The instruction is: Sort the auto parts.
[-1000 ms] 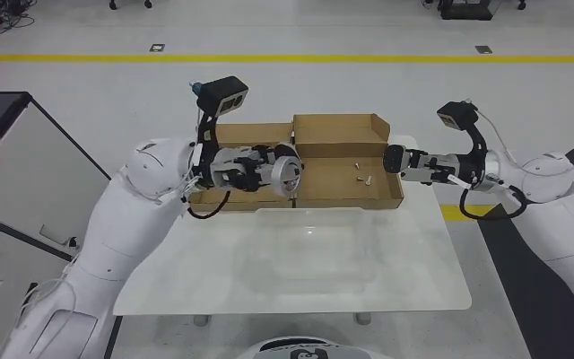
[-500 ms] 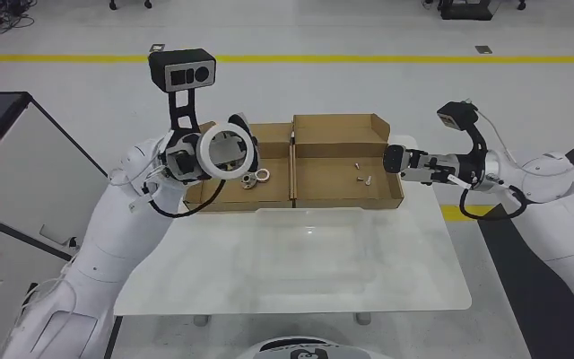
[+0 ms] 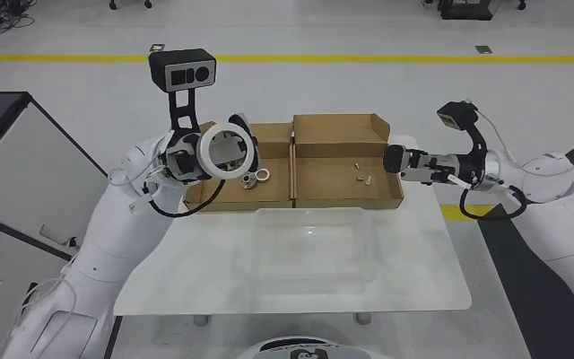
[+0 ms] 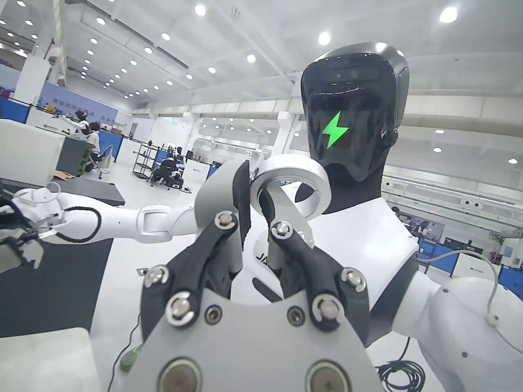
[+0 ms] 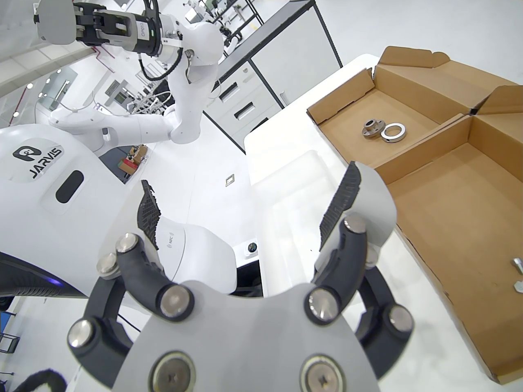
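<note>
The big metal ring (image 3: 224, 153) is clamped in my left pincer (image 4: 255, 189), one finger inside the hoop and one outside. It is held up in the air over the far-left part of the left cardboard box (image 3: 265, 133). In that box lie a flanged hub (image 3: 245, 184) and a small ring (image 3: 261, 176), touching or nearly so. The right box (image 3: 327, 184) holds three small bolts (image 3: 360, 172). My right pincer (image 5: 249, 181) hangs wide and empty at that box's outer edge, above the table (image 3: 314, 260).

The risk I see is the grip: only a narrow bit of the rim is pinched, so the ring could pivot or slip out. Dropped from this height, it might strike the hub or bounce off the box wall onto the table.
</note>
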`<action>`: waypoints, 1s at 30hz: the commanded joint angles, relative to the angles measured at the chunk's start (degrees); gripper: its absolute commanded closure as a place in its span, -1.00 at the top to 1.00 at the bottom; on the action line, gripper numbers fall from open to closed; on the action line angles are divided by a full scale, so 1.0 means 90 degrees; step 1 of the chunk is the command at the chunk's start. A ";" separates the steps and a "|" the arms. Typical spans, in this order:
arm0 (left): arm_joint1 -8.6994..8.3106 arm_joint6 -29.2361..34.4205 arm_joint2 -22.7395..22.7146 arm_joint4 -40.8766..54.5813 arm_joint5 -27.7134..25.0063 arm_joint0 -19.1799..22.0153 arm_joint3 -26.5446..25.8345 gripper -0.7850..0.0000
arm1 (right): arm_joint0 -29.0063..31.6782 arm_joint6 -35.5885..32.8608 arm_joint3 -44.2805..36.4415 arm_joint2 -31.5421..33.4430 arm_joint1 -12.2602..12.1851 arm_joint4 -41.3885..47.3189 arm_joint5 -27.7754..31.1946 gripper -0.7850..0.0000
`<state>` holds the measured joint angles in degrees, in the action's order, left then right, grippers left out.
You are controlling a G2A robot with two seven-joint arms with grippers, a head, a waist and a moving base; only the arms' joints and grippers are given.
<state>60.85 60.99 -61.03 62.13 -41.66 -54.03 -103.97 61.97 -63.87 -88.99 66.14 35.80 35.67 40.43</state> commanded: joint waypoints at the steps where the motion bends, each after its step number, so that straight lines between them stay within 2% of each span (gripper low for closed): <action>1: 0.0030 -0.0157 0.0008 0.0170 0.0026 -0.0095 -0.0135 -1.00 | 0.0000 0.0000 0.0000 0.0000 0.0000 0.0000 0.0000 1.00; 4: 0.0097 -0.0129 0.0068 0.0775 0.0052 -0.0178 -0.0281 -1.00 | 0.0000 0.0000 0.0000 0.0000 0.0000 0.0000 0.0000 1.00; 9: 0.0205 0.0331 0.0083 0.1659 0.0150 -0.0220 -0.0258 -1.00 | 0.0000 0.0000 0.0000 0.0000 0.0000 0.0000 0.0000 1.00; 13: 0.0283 0.0469 0.0007 0.1808 0.0288 -0.0231 -0.0215 -1.00 | 0.0000 0.0000 0.0000 0.0000 0.0000 0.0000 0.0000 1.00; 20: 0.0346 0.0502 -0.0222 0.0801 0.0333 -0.0260 0.0021 -1.00 | 0.0000 0.0000 0.0000 0.0000 0.0000 0.0000 0.0000 1.00; 25: 0.0344 0.0217 -0.0418 -0.0442 0.0339 -0.0297 0.0078 -1.00 | 0.0000 0.0000 0.0000 0.0000 0.0000 0.0000 0.0000 1.00; 30: 0.0363 -0.0141 -0.0488 -0.1206 0.0409 -0.0382 -0.0038 -1.00 | 0.0000 0.0000 0.0000 0.0000 0.0000 0.0000 0.0000 1.00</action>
<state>64.07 60.28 -65.34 52.60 -38.10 -57.34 -104.12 61.97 -63.87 -88.99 66.14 35.80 35.67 40.43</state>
